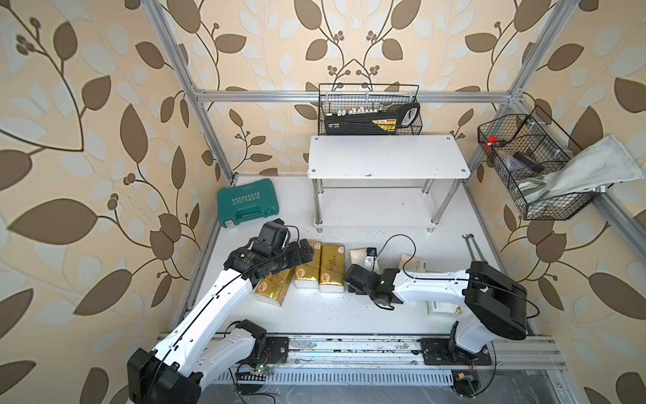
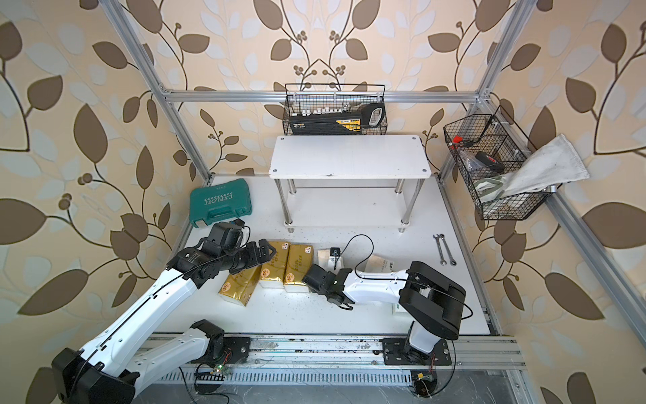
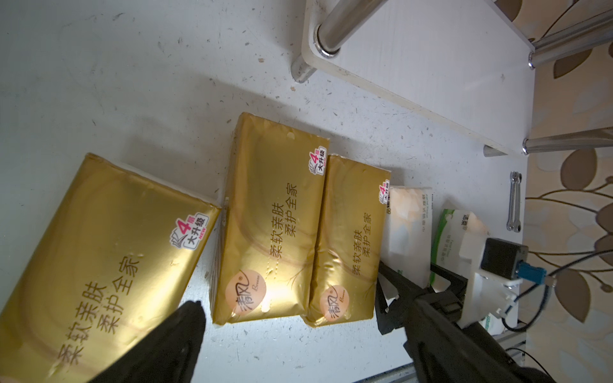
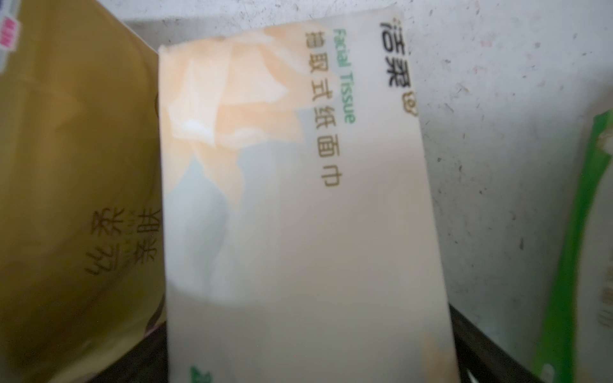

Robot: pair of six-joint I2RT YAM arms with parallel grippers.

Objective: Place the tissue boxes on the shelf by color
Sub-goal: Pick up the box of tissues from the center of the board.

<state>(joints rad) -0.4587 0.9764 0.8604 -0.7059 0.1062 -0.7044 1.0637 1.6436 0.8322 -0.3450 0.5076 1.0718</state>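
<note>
Three tissue boxes (image 2: pixel 274 264) in glossy, crinkled gold foil lie flat in a row on the counter (image 1: pixel 349 311), short of the shelf (image 1: pixel 388 157). The left gold pack (image 1: pixel 271 292) sits skewed, while the middle gold pack (image 1: pixel 309 269) and right gold pack (image 1: pixel 332 266) lie side by side, touching. Beside them is a matte white pack (image 3: pixel 411 225) with peach blotches, then a green-edged white pack (image 3: pixel 452 232). The left claw (image 1: pixel 304 252) hovers, jaws apart, over the left and middle gold packs. The right claw (image 3: pixel 416 285) is spread wide astride the white pack's near end; whether it touches cannot be told. The shelf is smooth white round-cornered board on chrome tube legs. The counter is white, scuffed and speckled, enclosed by leaf-patterned wallpaper (image 1: pixel 87 140) and aluminium framing (image 1: pixel 349 95)
</note>
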